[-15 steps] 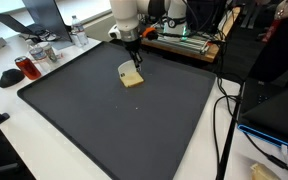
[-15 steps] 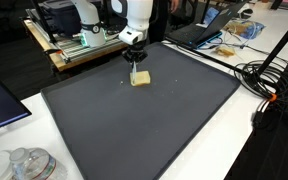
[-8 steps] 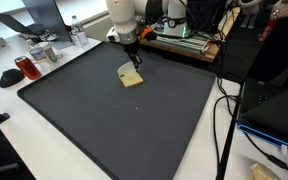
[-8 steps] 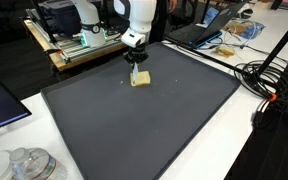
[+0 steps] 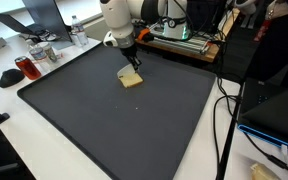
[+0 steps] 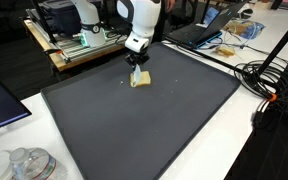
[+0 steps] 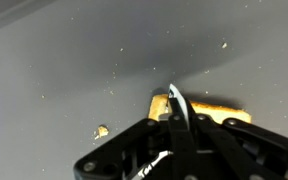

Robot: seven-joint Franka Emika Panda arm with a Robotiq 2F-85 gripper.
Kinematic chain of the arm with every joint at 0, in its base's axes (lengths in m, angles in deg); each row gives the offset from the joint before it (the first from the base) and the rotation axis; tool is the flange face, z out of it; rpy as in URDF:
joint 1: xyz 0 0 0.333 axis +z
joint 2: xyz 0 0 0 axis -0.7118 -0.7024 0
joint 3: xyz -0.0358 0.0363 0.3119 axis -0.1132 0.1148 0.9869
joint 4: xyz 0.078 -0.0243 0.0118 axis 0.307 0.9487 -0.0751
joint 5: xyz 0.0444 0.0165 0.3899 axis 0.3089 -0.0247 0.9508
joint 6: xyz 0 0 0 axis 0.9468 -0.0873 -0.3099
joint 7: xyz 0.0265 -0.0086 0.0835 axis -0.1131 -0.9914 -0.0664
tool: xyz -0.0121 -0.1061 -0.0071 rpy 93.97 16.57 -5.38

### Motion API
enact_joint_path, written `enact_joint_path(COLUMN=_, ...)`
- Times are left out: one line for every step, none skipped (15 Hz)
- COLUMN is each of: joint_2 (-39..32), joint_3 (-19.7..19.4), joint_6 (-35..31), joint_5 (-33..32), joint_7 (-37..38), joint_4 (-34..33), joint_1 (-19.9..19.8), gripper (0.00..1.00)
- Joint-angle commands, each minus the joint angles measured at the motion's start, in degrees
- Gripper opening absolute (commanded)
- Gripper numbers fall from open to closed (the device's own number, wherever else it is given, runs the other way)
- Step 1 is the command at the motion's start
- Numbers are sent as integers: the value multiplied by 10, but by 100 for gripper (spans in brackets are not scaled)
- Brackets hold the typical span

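Tan slab (image 7: 224, 108) partly hidden in wrist view by end effector (image 7: 174, 124) clamping thin silvery tool (image 7: 172, 98), type unclr.

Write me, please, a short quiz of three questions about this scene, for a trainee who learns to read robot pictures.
1. True or false: the jaws are shut on a thin tool.
2. Choose one: the tan block lies on A) a white plate, B) the dark mat, C) a laptop.
3. Short answer: in the wrist view, what small thing lies on the mat, apart from the block?

Key
1. True.
2. B.
3. A crumb.
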Motion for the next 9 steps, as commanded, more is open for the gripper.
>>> enact_joint_path(joint_2=-2, joint_3=-12, joint_6=4, joint_5=6, joint_7=-9, joint_4=-4, joint_1=11, gripper=4)
enact_joint_path(joint_2=-3, joint_3=-12, joint_6=5, joint_5=6, joint_7=-12, joint_4=-5, joint_1=11, gripper=4)
enact_joint_path(joint_2=-4, joint_3=-12, joint_6=5, joint_5=6, joint_7=-13, joint_4=-6, joint_1=11, gripper=4)
enact_joint_path(joint_2=-4, joint_3=-12, joint_6=5, joint_5=6, joint_7=-14, joint_4=-6, joint_1=11, gripper=4)
enact_joint_path(joint_2=-4, joint_3=-12, joint_6=5, joint_5=6, joint_7=-14, joint_4=-6, joint_1=11, gripper=4)
enact_joint_path(joint_2=-5, joint_3=-13, joint_6=5, joint_5=6, joint_7=-15, joint_4=-7, joint_1=11, gripper=4)
enact_joint_path(joint_2=-5, joint_3=-13, joint_6=5, joint_5=6, joint_7=-15, joint_4=-7, joint_1=11, gripper=4)
enact_joint_path(joint_2=-5, joint_3=-13, joint_6=5, joint_5=6, joint_7=-15, joint_4=-7, joint_1=11, gripper=1)
enact_joint_path(joint_2=-13, joint_3=-18, joint_6=2, joint_5=-1, joint_7=0, joint_4=-15, joint_1=14, gripper=1)
